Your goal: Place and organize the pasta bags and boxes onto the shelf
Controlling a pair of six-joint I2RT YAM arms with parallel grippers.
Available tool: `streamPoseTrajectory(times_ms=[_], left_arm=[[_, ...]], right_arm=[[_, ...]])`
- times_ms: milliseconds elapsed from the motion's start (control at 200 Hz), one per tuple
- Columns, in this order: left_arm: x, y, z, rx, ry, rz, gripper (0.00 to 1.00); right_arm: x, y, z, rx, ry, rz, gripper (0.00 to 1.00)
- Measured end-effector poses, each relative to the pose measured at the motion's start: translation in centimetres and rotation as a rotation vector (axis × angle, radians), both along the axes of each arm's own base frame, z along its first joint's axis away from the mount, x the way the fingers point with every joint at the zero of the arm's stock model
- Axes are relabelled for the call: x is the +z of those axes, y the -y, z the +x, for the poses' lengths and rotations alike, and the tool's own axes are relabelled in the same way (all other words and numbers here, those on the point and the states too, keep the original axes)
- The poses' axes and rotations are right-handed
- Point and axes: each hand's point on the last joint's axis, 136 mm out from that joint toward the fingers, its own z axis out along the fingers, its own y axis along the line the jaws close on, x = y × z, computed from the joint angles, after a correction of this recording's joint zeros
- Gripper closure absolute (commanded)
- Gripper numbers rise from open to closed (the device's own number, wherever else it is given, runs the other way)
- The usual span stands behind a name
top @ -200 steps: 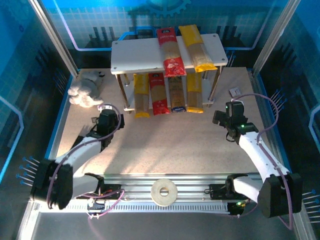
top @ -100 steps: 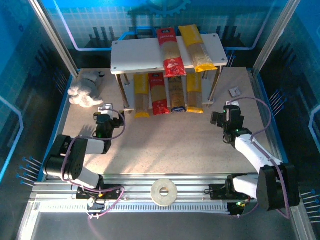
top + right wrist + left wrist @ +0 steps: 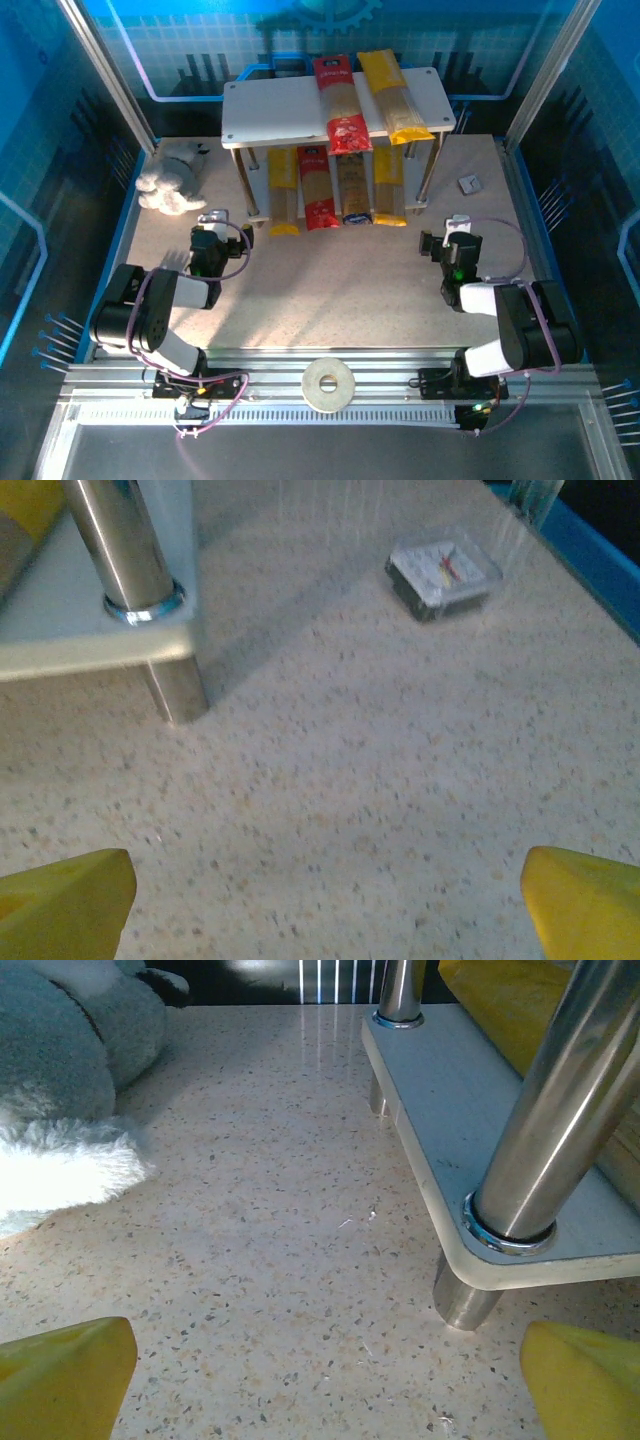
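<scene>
The shelf point(image 3: 290, 108) stands at the back with all six pasta packs on it. On its top board lie a red pack point(image 3: 340, 105) and a yellow pack point(image 3: 396, 95). The lower tier holds a yellow pack point(image 3: 283, 190), a red pack point(image 3: 318, 192), the clear pack with the dark blue end point(image 3: 353, 192) and another yellow pack point(image 3: 389, 186). My left gripper point(image 3: 215, 232) is low over the table, open and empty, in front of the shelf's left leg point(image 3: 560, 1110). My right gripper point(image 3: 447, 240) is open and empty near the right leg point(image 3: 120, 540).
A grey and white plush toy point(image 3: 170, 180) lies left of the shelf, close to my left gripper point(image 3: 325, 1390). A small clear box point(image 3: 443, 575) sits at the right of the table. A white tape roll point(image 3: 329, 384) rests on the front rail.
Both arms have come down a little. The grippers stayed low in front of the shelf. The packs have not moved.
</scene>
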Motion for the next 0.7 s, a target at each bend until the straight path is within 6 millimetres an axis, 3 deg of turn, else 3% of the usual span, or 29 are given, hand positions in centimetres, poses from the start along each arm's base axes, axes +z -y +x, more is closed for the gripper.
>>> streamPoseTrajectory(times_ms=[165,295,525,700], left_arm=[[0.0,0.0,0.0,-0.002,0.000,-0.001,0.01],[0.0,0.0,0.0,-0.002,0.000,-0.001,0.01],[0.0,0.0,0.0,-0.002,0.000,-0.001,0.01],[0.0,0.0,0.0,-0.002,0.000,-0.001,0.00]], right_arm=[[1.9,-1.2,0.9,0.081,0.117,0.018,0.00],[0.1,-2.1,0.9,0.135,0.076,0.020,0.00],[1.7,-2.6,2.6,0.156,0.103,0.004,0.00],[1.5,-2.4,2.5,0.142,0.093,-0.009,0.00]])
